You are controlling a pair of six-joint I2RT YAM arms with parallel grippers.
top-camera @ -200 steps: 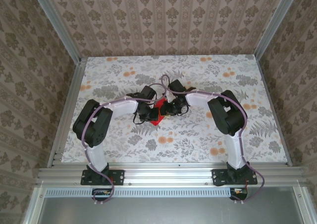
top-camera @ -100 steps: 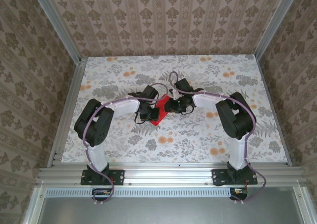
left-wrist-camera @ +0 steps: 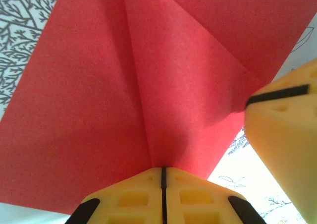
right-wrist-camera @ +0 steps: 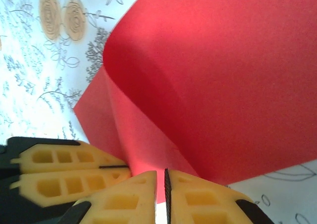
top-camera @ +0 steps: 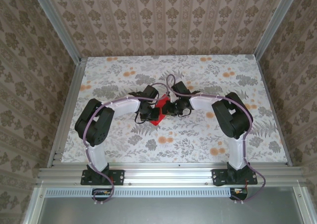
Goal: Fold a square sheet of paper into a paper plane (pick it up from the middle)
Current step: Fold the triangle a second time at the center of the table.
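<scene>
**Change since earlier frame.** The right arm's elbow has swung slightly back toward centre, and the right gripper (top-camera: 169,107) has closed in on the paper (top-camera: 156,119). The left arm has barely shifted.

**Top view.** The paper is near mid-table (top-camera: 198,130), between the two grippers. The left gripper (top-camera: 149,113) meets it from the left and the right from the right. Their heads are almost touching, so jaw state cannot be read from this view.

**Left wrist.** The left gripper (left-wrist-camera: 162,172) is pressed together, pinching the paper (left-wrist-camera: 99,110) at a crease that runs up from the seam. A right finger (left-wrist-camera: 282,135) stands just beside the paper's edge.

**Right wrist.** The right gripper (right-wrist-camera: 165,177) is nearly closed, with a sliver of red in the slit, but it is not pinching the paper (right-wrist-camera: 223,75). A flap curls over in a loose roll, not yet creased. The left gripper (right-wrist-camera: 116,168) sits tight alongside.

**Risks.**
- Both pinches would be close together, so any pull apart could tear the thin paper.
- Flattening the curled flap off-line would set a crooked crease.
- The fingers could collide.
- The right grip, once closed, may be shallow and slip.
</scene>
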